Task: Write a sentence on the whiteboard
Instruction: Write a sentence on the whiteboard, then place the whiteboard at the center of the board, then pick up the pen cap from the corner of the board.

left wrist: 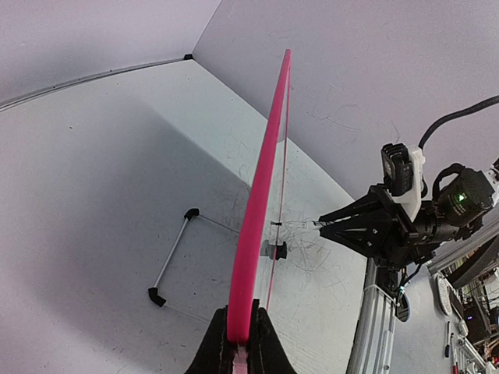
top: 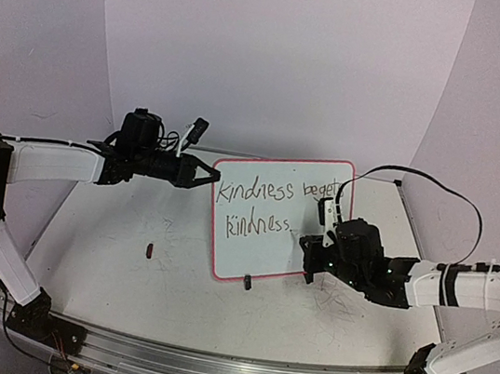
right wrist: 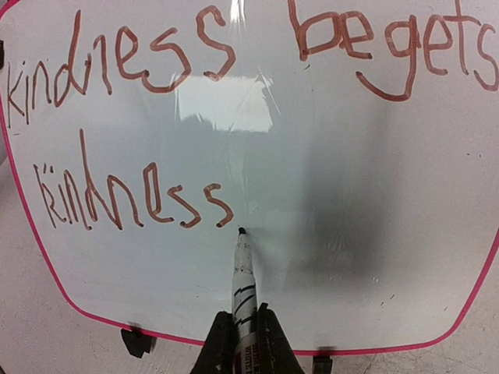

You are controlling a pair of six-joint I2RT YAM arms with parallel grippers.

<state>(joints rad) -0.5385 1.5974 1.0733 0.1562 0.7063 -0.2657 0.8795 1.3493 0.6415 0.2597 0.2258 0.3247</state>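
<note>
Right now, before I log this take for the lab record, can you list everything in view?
Whiteboard: one, white with pink-red frame, standing on edge mid-table.
Sentence: one, reddish-brown, two lines on the board.
Clip feet: two, black, board's bottom edge.
Marker: one, white-and-black barrel, tip at the board just right of the second line.
Small piece: one, dark, on the table left of the board.
Thin rod: one, silver with black ends, behind the board.
Table: one, scuffed white.
Left tool: shut on the board's side edge.
Right tool: shut on the marker.

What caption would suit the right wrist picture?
Right gripper holds a white marker pen at the pink-framed rectangular whiteboard, beside the handwritten sentence.
</note>
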